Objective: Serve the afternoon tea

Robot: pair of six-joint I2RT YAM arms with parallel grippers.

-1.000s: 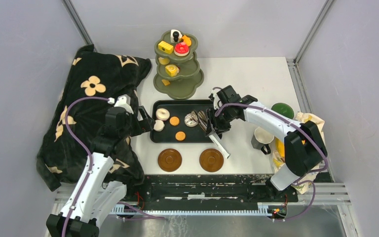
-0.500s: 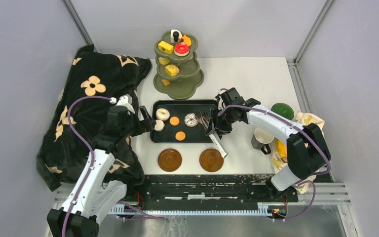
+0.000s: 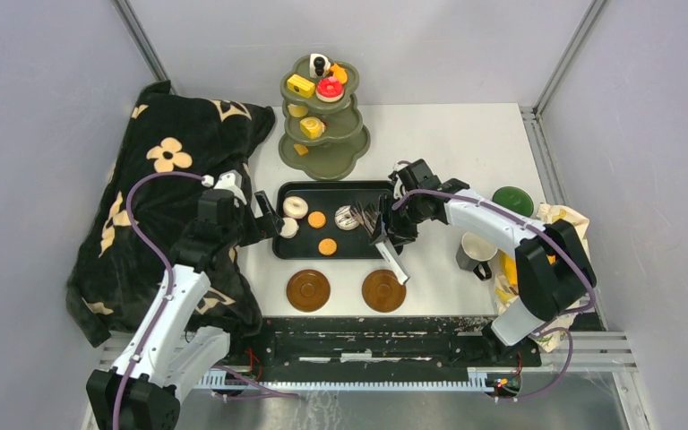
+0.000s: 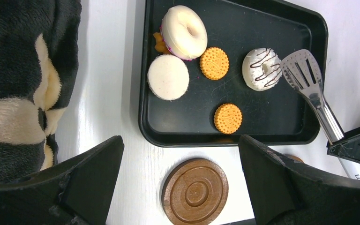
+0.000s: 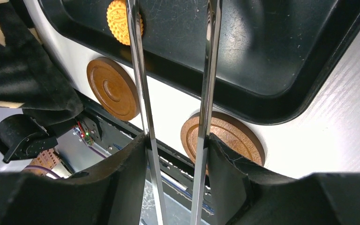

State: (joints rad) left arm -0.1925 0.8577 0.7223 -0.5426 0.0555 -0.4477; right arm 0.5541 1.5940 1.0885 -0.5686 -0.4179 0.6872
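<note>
The olive-green three-tier stand [image 3: 322, 148] stands at the back with several pastries on it. On the black tray [image 3: 358, 190] lie a white donut [image 3: 296, 207], a white round cake [image 3: 288, 227], two orange cookies [image 3: 317, 219] and a chocolate-striped donut [image 3: 347, 217]. Two brown saucers [image 3: 308, 290] [image 3: 383, 290] lie in front of the tray. My right gripper [image 3: 390, 235] [image 5: 176, 145] is shut on the metal tongs [image 5: 209, 84], whose tips are beside the striped donut [image 4: 261, 69]. My left gripper [image 3: 267, 218] [image 4: 180, 173] is open and empty, above the left edge of the tray.
A black flowered blanket [image 3: 170, 206] covers the left side under my left arm. A green mug [image 3: 511, 199] and a pale mug [image 3: 477, 249] stand at the right by yellow cloths [image 3: 555, 219]. The table's front edge and rail [image 3: 367, 331] run just in front of the saucers.
My right gripper has shifted the tongs slightly right and toward the back; their tips stay by the striped donut. My left gripper has barely moved.
</note>
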